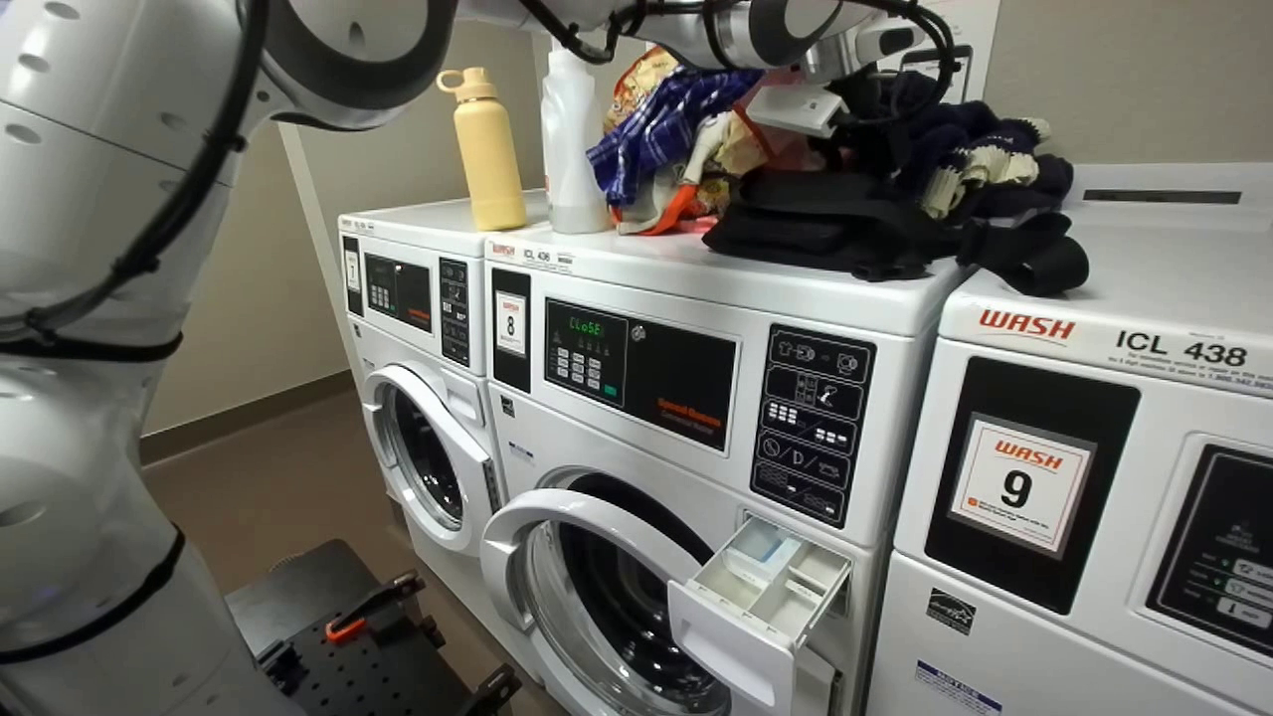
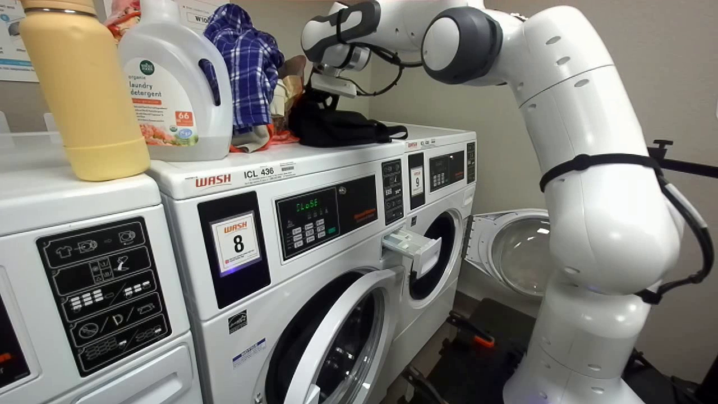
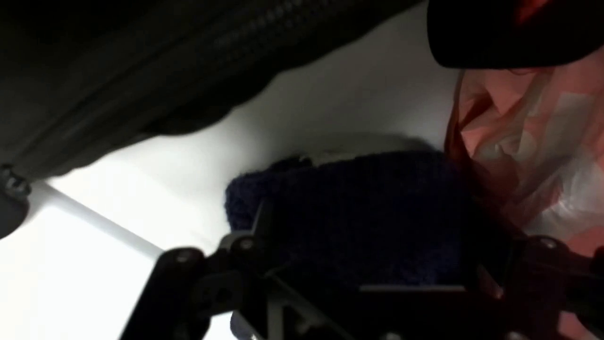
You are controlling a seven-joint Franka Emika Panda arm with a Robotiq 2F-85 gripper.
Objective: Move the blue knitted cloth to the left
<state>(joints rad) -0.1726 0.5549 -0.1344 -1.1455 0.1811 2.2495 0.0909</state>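
The dark blue knitted cloth, with cream trim, lies in a heap on the washer top in an exterior view. In the wrist view the dark blue knit fills the space between my fingers. My gripper is open, its fingers wide apart on either side of the knit. I cannot tell whether they touch it. In an exterior view the gripper is dark against the black bag and the knit, beside the cloth's cream trim. In an exterior view the gripper is partly hidden behind the black bag, and the cloth is hidden.
A black bag lies in front of the cloth. A blue plaid cloth, a reddish plastic bag, a detergent bottle and a yellow bottle stand or lie alongside. A detergent drawer and washer door are open below.
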